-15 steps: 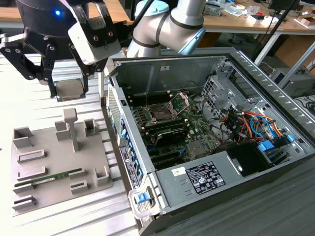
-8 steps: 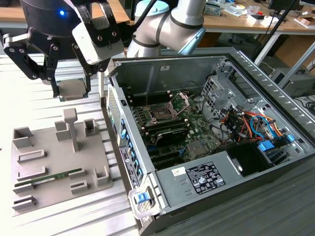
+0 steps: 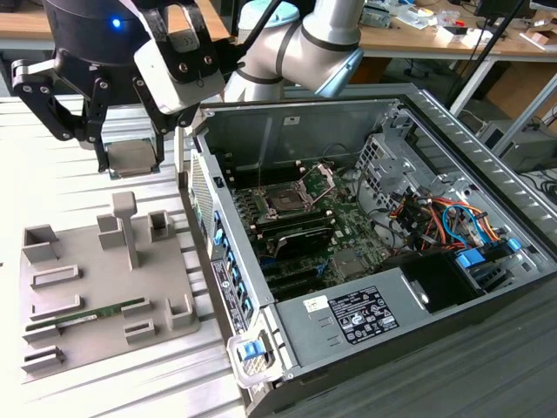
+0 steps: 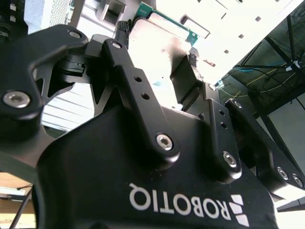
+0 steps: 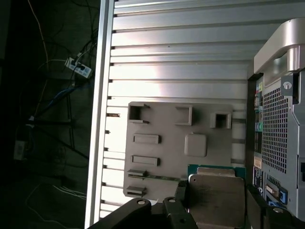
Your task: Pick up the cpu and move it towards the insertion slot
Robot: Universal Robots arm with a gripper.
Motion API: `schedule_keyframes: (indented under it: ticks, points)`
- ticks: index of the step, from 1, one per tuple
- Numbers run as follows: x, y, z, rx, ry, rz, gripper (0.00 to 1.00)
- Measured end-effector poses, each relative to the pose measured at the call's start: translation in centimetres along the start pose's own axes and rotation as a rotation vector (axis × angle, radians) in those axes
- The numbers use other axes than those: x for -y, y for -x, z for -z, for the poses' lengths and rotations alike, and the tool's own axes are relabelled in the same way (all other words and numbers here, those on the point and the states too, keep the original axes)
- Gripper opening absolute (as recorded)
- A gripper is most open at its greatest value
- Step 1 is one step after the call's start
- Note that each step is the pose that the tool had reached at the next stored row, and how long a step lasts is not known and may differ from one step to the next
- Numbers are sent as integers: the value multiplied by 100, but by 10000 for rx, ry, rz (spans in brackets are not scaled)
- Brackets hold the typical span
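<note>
Now the cpu (image 3: 130, 158) sits clamped in the hand (image 3: 132, 154) (above a tray (image 3: 96, 287)).

White block lettering (image 4: 186, 205) with a logo mark, upside down, right on the black metal pincer (image 4: 159, 43), behind its fingers. Well apart from the pincer, a white rectangular sticker (image 3: 352, 315) on the grey metal power-supply box (image 3: 392, 283) carries black print, too small to read.
</note>
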State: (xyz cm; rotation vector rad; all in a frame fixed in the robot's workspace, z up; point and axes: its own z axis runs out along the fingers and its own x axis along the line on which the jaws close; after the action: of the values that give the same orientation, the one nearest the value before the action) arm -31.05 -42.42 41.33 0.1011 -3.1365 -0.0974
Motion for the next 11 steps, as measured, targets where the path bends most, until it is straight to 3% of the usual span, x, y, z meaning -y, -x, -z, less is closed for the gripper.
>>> schedule_keyframes:
  ticks: [11]
  points:
    - [3, 44, 0, 0, 0, 0, 55]
